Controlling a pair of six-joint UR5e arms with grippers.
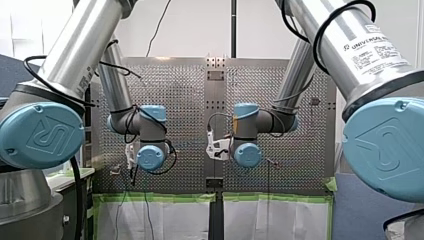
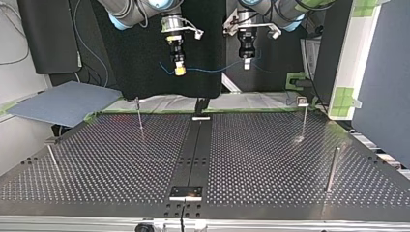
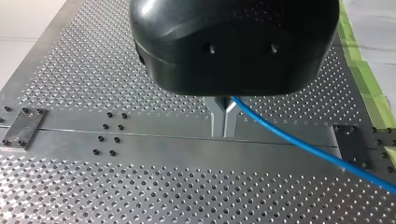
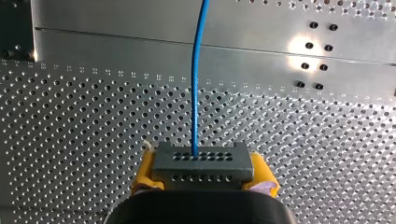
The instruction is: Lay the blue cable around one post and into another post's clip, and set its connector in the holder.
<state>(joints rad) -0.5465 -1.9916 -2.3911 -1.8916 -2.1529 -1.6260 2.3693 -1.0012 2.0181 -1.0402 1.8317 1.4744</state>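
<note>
Both grippers hang high above the perforated table (image 2: 270, 145). In the top view my right gripper (image 2: 179, 70), with yellow pads, is at the left and my left gripper (image 2: 246, 63) at the right. The blue cable (image 2: 212, 69) sags between them. In the right wrist view the yellow pads (image 4: 144, 175) are shut on a grey connector (image 4: 201, 163), and the blue cable (image 4: 198, 70) runs straight ahead from it. In the left wrist view the metal fingers (image 3: 217, 116) are shut on the blue cable (image 3: 317, 151), which trails off to one side.
Thin posts stand on the table: one (image 2: 139, 116) far left, one with a clip head (image 2: 303, 117) far right, a thicker one (image 2: 332, 169) near right, and a leaning one (image 2: 53, 157) near left. Small plates (image 2: 185, 192) (image 2: 201, 117) sit on the centre strip.
</note>
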